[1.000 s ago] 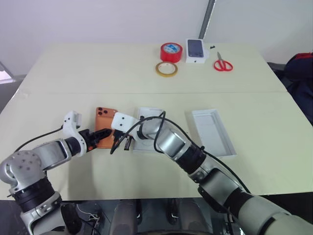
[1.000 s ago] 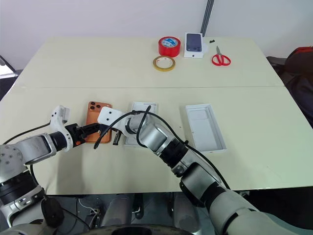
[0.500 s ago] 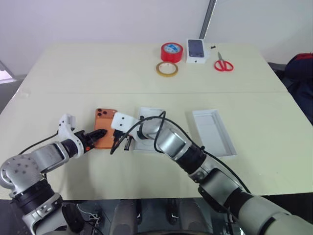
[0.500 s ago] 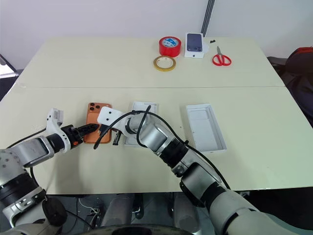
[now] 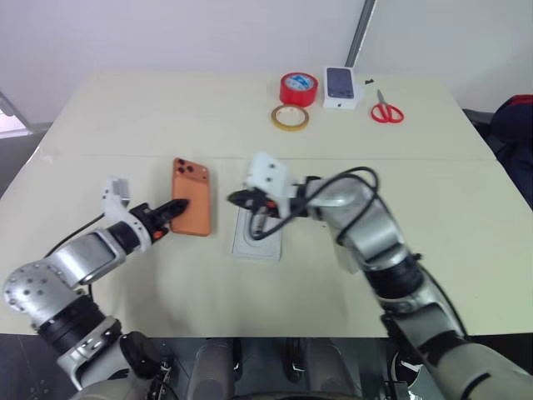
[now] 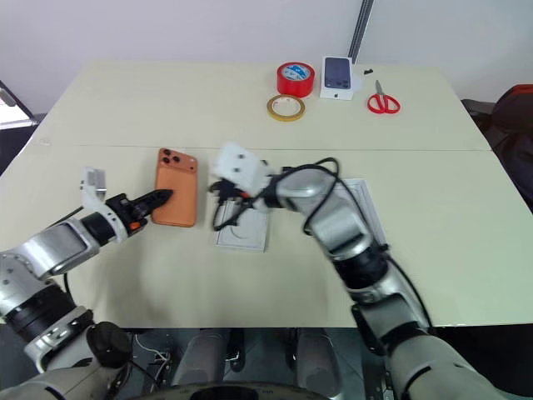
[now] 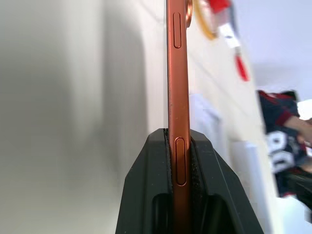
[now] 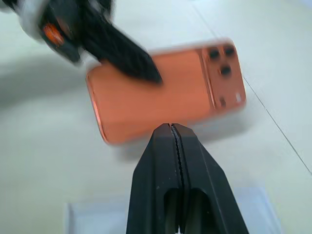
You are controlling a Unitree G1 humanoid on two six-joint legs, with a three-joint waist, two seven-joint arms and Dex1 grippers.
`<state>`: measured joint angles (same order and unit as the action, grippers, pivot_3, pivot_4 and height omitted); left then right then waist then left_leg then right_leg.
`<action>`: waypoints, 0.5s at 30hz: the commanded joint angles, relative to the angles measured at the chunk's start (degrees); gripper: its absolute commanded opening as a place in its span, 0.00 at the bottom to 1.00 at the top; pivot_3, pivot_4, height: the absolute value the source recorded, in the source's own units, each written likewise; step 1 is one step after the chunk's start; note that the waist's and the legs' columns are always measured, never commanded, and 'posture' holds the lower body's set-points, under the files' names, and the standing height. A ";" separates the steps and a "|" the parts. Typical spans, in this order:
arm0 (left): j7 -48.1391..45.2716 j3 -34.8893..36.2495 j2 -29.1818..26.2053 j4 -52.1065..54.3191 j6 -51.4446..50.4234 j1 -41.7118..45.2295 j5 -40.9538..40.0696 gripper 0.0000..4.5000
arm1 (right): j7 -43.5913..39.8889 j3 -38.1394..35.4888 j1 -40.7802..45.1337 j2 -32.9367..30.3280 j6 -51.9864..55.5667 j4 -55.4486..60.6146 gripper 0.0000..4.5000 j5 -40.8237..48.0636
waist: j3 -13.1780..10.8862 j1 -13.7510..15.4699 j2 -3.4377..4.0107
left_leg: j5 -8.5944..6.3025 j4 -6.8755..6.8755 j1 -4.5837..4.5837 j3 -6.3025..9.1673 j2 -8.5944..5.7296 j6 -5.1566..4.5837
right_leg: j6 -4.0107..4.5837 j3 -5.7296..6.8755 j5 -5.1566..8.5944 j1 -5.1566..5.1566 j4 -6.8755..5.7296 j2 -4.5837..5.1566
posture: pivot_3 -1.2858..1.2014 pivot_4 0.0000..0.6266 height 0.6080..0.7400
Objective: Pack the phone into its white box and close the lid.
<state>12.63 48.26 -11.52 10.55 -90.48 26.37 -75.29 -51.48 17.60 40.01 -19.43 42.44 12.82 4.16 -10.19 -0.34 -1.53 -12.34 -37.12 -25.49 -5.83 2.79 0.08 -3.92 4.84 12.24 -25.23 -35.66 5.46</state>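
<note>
Left gripper (image 5: 176,207) was clamped on the edge of the slim orange smartphone (image 5: 191,207), lifted just off the cream table (image 5: 125,117). Right gripper (image 5: 236,198), jaws pressed together and empty, hung over the white moulded insert (image 5: 254,242). Judged step: phone picked up. Next: carry it right to the white moulded insert.

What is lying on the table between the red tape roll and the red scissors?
A small white box bearing a dark phone picture lies between the red tape roll and the scissors; the left eye view shows it.
</note>
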 commanded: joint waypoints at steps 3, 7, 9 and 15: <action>9.26 -11.61 4.76 3.86 6.62 -0.80 -12.85 0.01 | -4.32 -6.88 -4.92 -9.37 -1.27 3.89 0.00 5.27 | -0.02 -0.22 -0.02 | 0.02 0.01 -0.04 -0.02 0.01 -0.27 | -0.01 -0.01 -0.01 0.07 0.24 -0.01 | 0.52 0.24 1.00; 13.37 -19.36 5.22 3.21 12.34 -4.12 -17.16 0.01 | -3.64 -9.38 -7.64 -13.22 -0.35 4.12 0.00 6.92 | -0.03 -0.50 0.00 | 0.01 0.02 0.02 -0.10 0.04 -0.32 | -0.01 -0.07 -0.01 0.07 0.23 -0.12 | 0.52 0.24 1.00; 13.82 -22.31 4.47 2.81 14.71 -5.33 -17.48 0.01 | -3.00 -9.68 -8.84 -14.63 -0.35 4.48 0.00 7.03 | -0.03 -0.39 0.00 | 0.02 0.00 0.07 -0.08 0.05 -0.30 | 0.00 -0.07 -0.01 0.07 0.17 -0.24 | 0.52 0.24 1.00; 14.41 -28.47 2.19 0.83 20.36 -6.70 -18.98 0.01 | -1.05 -10.21 -11.03 -16.62 -0.12 5.53 0.00 7.41 | -0.03 -0.10 0.01 | 0.07 -0.05 0.03 -0.01 0.07 -0.21 | 0.09 -0.07 0.00 0.10 0.31 -0.30 | 0.52 0.24 1.00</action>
<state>27.43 21.14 -9.01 10.76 -71.90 19.68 -91.63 -53.17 9.10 28.89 -35.02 42.57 15.75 10.63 -10.23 -0.44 -1.52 -12.27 -37.16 -25.47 -5.84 2.87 -0.13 -3.83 4.76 12.24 -25.12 -35.31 5.18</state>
